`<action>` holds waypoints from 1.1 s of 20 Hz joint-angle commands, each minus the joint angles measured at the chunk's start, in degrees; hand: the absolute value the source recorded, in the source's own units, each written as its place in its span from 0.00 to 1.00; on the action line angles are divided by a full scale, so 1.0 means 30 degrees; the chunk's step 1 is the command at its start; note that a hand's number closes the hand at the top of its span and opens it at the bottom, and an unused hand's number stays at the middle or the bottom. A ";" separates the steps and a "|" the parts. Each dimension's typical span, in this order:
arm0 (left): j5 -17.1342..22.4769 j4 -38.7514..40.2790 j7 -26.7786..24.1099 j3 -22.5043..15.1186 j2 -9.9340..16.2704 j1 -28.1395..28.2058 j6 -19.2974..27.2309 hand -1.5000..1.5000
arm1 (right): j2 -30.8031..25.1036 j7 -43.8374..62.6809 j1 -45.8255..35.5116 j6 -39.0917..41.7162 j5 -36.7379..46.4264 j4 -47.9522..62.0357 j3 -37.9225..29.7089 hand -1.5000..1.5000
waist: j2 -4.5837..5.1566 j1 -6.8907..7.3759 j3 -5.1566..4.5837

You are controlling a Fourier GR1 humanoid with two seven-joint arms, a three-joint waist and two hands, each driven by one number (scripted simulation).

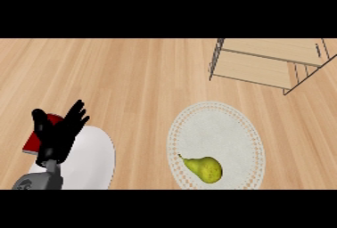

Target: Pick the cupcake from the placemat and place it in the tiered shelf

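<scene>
Head view first: looking steeply down on my light wooden plank counter (pixel 132 75), I see only one of my hands, the black left hand (pixel 59 131), standing at about eight o'clock in the frame on its grey forearm (pixel 41 180). Its fingers are straight and spread, pointing up toward one o'clock, and they hold nothing; it rests there over a plain white oval plate (pixel 92 160). Peeking out behind the hand at its nine o'clock side is a red object with a dark edge (pixel 41 133), mostly hidden, and I cannot tell what it is. My right hand does not show anywhere. At about five o'clock lies a round white woven placemat with a lacy rim (pixel 217 133), well apart from the plate. On the placemat, toward its own seven o'clock edge, a yellow-green pear with a thin brown stem (pixel 205 168) lies on its side, the stem pointing to about ten o'clock. I see no cupcake on the mat; the pear is the only thing on it. At one o'clock, in the far corner, stands the pale wooden tiered shelf with dark metal frame (pixel 270 62), its boards bare where I can see them, well apart from the placemat.
</scene>
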 commanded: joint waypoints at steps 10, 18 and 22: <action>-0.0831 0.0210 0.0250 -0.0673 -0.0925 0.0659 0.0687 0.50 | 0.0027 0.1560 -0.1632 -0.2338 -0.1397 0.0875 -0.2244 0.00 | 0.0042 -0.0106 -0.0141; -0.0078 0.0591 -0.0478 0.0015 -0.0157 0.1094 -0.0735 0.50 | -0.0572 0.0120 -0.1071 -0.3793 -0.4725 0.0967 -0.5606 0.00 | 0.0095 -0.0097 -0.0137; -0.0272 -0.0001 0.0962 -0.0109 -0.0391 0.0279 0.0102 0.50 | -0.0961 0.1209 -0.2617 -0.5125 -0.5152 0.0849 -0.6224 0.00 | 0.0095 -0.0059 -0.0142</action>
